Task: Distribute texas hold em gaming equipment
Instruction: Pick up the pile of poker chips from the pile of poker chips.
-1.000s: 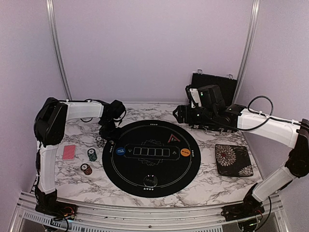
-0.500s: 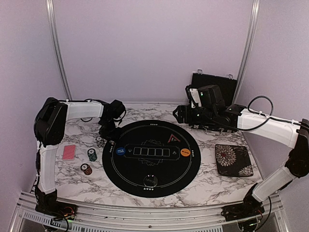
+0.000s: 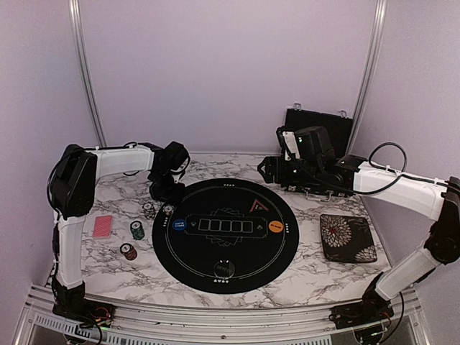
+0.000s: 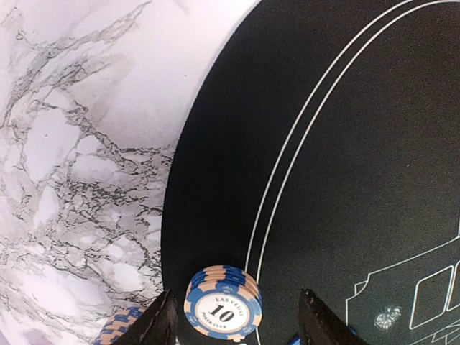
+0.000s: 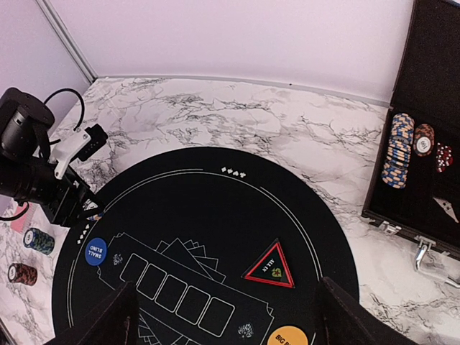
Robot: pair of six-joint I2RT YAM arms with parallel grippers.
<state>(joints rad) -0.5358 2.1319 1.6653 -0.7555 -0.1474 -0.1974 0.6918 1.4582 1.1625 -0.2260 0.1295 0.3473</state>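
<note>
While the left end effector [image 3: 165, 200] hangs with jaws narrowly parted either side of a blue-and-tan striped poker chip stack [image 4: 223, 312], untouched, the stack sits on the left rim of the round black felt mat [image 4: 359, 144]; the right end effector [image 5: 226, 287] hovers wide and empty.

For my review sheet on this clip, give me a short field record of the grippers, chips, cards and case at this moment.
Left gripper: open, straddling a blue-and-orange chip stack at the left edge of the round mat
Right gripper: open, empty, raised near the mat's far right edge
Marble table, left of mat: green stack, red stack, red-backed cards
Chip case: open at back right, chips inside
</note>
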